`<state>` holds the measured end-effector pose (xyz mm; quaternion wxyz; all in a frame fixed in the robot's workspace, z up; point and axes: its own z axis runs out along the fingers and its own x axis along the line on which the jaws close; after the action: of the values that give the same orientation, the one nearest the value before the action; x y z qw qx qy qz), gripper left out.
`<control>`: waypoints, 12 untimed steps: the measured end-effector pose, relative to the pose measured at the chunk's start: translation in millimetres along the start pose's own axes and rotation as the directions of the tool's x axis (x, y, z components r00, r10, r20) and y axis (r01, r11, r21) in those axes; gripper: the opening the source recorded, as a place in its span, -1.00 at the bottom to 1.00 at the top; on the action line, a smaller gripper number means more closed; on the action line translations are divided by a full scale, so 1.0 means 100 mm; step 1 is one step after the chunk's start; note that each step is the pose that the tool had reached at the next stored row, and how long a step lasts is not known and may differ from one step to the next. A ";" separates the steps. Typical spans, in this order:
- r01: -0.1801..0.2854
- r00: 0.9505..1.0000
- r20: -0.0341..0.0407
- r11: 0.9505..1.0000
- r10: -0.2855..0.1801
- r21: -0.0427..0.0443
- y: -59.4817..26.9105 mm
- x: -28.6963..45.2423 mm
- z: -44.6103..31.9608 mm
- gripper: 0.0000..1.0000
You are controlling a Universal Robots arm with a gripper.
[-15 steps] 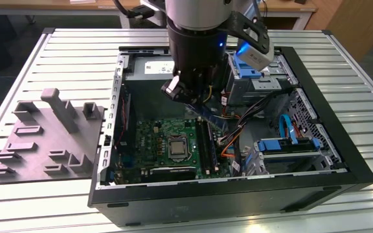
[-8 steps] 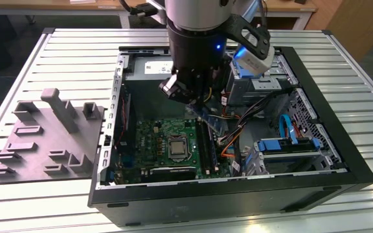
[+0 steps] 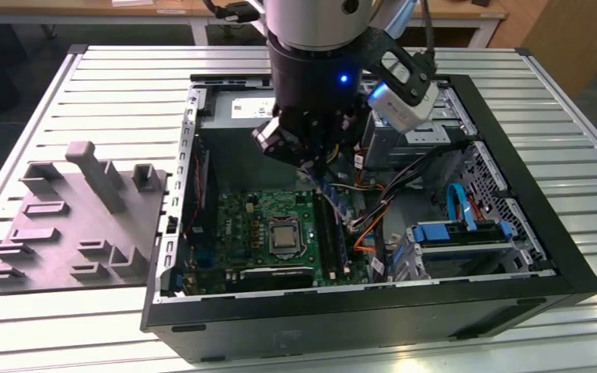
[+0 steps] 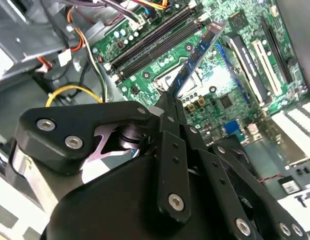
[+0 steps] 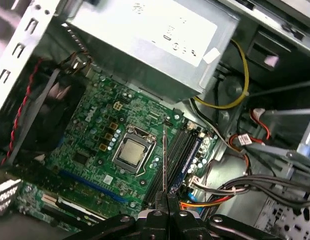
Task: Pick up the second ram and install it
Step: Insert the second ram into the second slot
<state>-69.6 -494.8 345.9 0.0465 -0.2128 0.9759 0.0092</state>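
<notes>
You have the second ram (image 4: 197, 52) pinched between the gripper (image 4: 167, 98) fingers, which are closed tight on one short end of the stick. In the second wrist view you see its flat face: a thin, long, dark-blue circuit-board strip with a row of small dark chips along it and a pale label near the far end, reaching straight out from the fingertips. In the first wrist view the same stick is turned edge-on to you, so it reads as a fine dark line running out from the closed fingers. It is inside the open computer case (image 3: 361, 311), over the green motherboard (image 5: 95, 135), above the long black memory slots (image 4: 155, 37), tilted at an angle to those slots. You cannot tell from these views whether its free end touches the board or one of the slots. In the exterior view the arm reaches down into the case from above, with the gripper just under the grey power supply (image 5: 145, 35) side of the case and above the middle of the motherboard.
</notes>
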 end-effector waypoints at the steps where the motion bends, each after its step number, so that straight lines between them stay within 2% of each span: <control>1: -0.018 1.000 0.000 1.000 0.018 0.002 0.000 0.000 0.002 -0.77; 4: -0.073 0.997 0.000 0.997 0.073 0.007 0.000 0.001 0.006 -0.77; 7: -0.126 0.992 0.001 0.992 0.126 0.012 0.000 0.001 0.010 -0.77; 12: -0.216 0.976 0.002 0.976 0.216 0.021 0.000 0.001 0.017 -0.77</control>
<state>-69.5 -494.8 344.2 0.0473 -0.1051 0.9933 0.0041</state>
